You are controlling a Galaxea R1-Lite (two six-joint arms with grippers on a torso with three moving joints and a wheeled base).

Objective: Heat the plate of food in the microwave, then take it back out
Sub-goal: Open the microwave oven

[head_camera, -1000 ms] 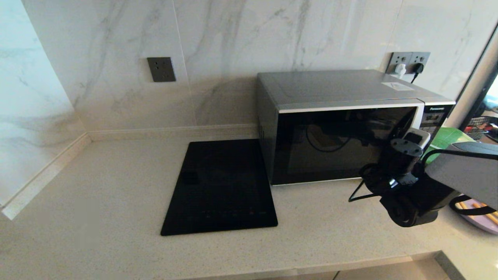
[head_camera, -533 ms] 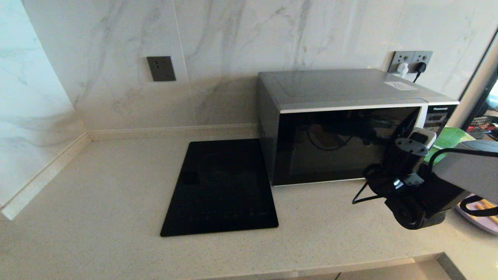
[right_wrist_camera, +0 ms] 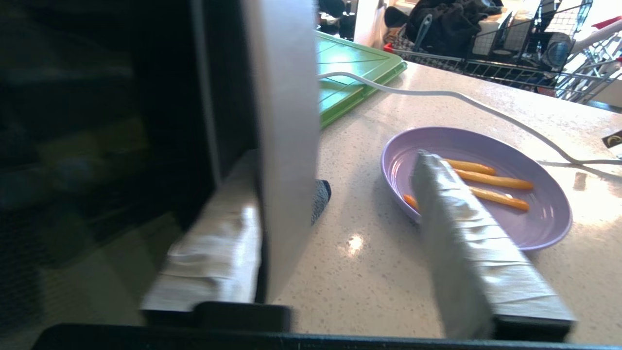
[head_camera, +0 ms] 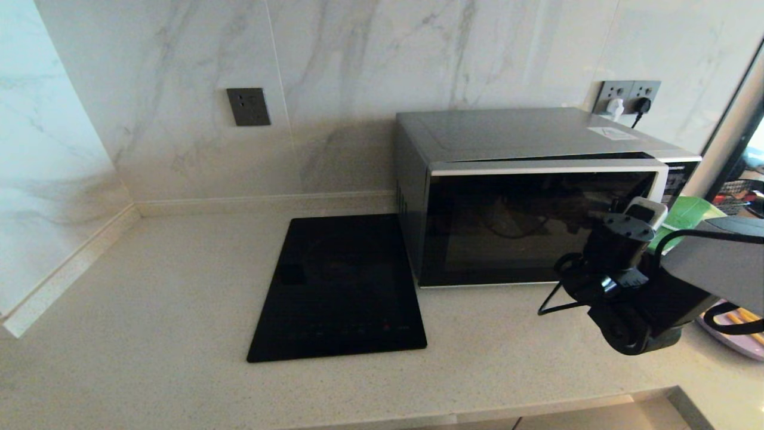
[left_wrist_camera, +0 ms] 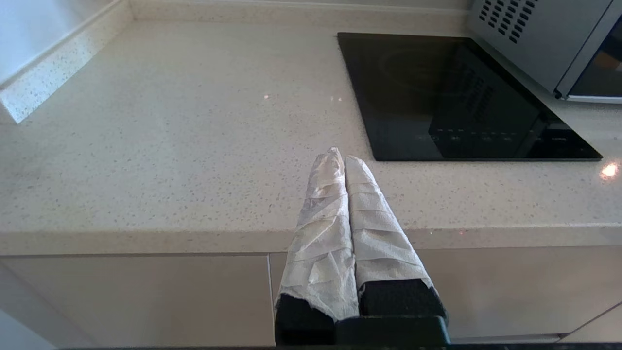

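Note:
The silver-and-black microwave (head_camera: 525, 137) stands at the back right of the counter, its dark glass door (head_camera: 537, 227) slightly ajar at the handle side. My right gripper (right_wrist_camera: 371, 175) is open and straddles the silver door handle (right_wrist_camera: 286, 121), one finger to the left of it and the other to its right. In the head view the right gripper (head_camera: 641, 210) sits at the door's right edge. The lilac plate (right_wrist_camera: 534, 223) with orange food sticks (right_wrist_camera: 491, 181) rests on the counter just right of the microwave; only the plate's edge (head_camera: 737, 347) shows there. My left gripper (left_wrist_camera: 340, 155) is shut and empty, parked beyond the counter's front edge.
A flat black cooktop (head_camera: 340, 286) lies left of the microwave. A green board (right_wrist_camera: 350, 73) lies beside the microwave's right side, with a white cable (right_wrist_camera: 437, 92) running across the counter behind the plate. A wire rack of items (right_wrist_camera: 510, 43) stands farther right.
The microwave door has swung slightly out at its handle side. My right arm has shifted a little towards the counter's front with it.

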